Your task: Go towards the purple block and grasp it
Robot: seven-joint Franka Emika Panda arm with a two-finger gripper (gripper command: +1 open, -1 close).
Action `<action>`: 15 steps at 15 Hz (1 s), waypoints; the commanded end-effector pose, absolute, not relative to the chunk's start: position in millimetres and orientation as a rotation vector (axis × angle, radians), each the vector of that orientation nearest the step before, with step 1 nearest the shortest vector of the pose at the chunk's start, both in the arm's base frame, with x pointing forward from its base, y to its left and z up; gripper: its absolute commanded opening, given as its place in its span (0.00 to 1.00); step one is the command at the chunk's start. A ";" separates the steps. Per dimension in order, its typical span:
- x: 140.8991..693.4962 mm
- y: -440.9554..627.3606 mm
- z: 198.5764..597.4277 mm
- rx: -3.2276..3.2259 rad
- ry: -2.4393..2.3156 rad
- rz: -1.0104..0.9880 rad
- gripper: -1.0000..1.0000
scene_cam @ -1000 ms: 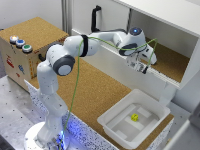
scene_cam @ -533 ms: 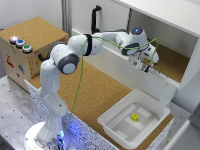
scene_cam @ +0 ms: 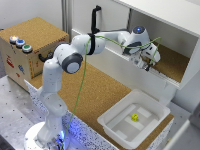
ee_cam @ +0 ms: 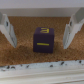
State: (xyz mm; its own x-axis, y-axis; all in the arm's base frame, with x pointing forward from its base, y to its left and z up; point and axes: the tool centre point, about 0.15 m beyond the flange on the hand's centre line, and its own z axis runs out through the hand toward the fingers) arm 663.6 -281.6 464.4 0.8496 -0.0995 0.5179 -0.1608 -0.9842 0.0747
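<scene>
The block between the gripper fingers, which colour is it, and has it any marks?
Dark purple block, with small yellow marks on its faces; the wrist view shows it best.

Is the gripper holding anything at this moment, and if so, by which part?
Nothing is held. The gripper is open, its fingers standing apart on either side of the purple block without touching it.

Block (ee_cam: 43,40): dark purple with yellow marks. Fingers (ee_cam: 7,30): white-grey. Tray (scene_cam: 114,121): white, holding a yellow block (scene_cam: 134,117). Cork surface (scene_cam: 95,95): speckled brown.
</scene>
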 end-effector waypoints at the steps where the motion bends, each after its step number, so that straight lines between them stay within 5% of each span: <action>1: 702.4 -294.8 463.6 2.983 -0.245 0.696 0.00; 15: 638.8 -293.0 475.7 2.944 -0.186 0.771 0.00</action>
